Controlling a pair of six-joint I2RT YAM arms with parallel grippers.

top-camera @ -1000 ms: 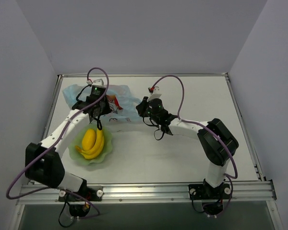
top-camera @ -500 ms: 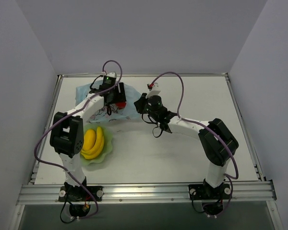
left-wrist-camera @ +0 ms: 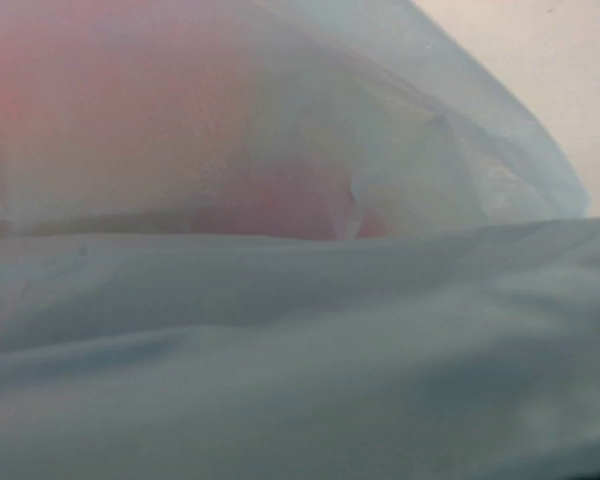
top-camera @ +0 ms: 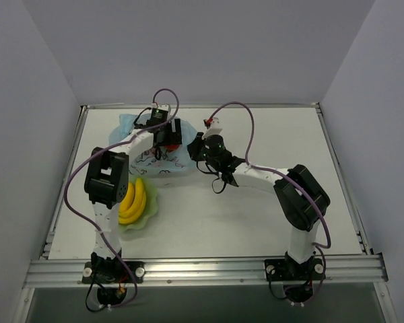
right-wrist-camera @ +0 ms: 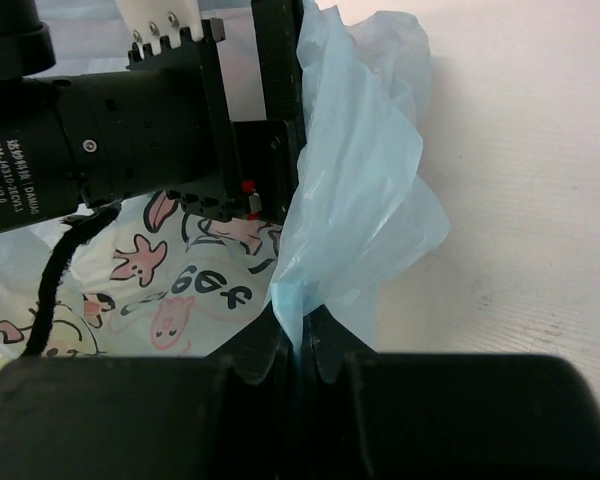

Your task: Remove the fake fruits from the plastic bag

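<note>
The light-blue plastic bag [top-camera: 147, 161] lies at the back left of the table. My right gripper [top-camera: 196, 151] is shut on a pinched edge of the plastic bag [right-wrist-camera: 360, 190], the film caught between its jaws [right-wrist-camera: 298, 325]. My left gripper [top-camera: 168, 133] sits at the bag's far end with its fingers apart and something red [top-camera: 174, 138] between them. In the left wrist view bag film [left-wrist-camera: 300, 350] covers the lens; a pink-red fruit shape [left-wrist-camera: 270, 205] shows through it and the fingers are hidden. A yellow banana bunch [top-camera: 132, 200] lies in the green bowl [top-camera: 148, 219].
The pale green wavy-edged bowl sits at the front left, close beside the left arm's elbow. The left arm's black wrist [right-wrist-camera: 130, 130] fills the upper left of the right wrist view, close to my right gripper. Grey walls enclose the table on three sides.
The left arm moved sideways and down at the far end of the bag, and its jaws opened. The right gripper kept its pinch on the bag.
</note>
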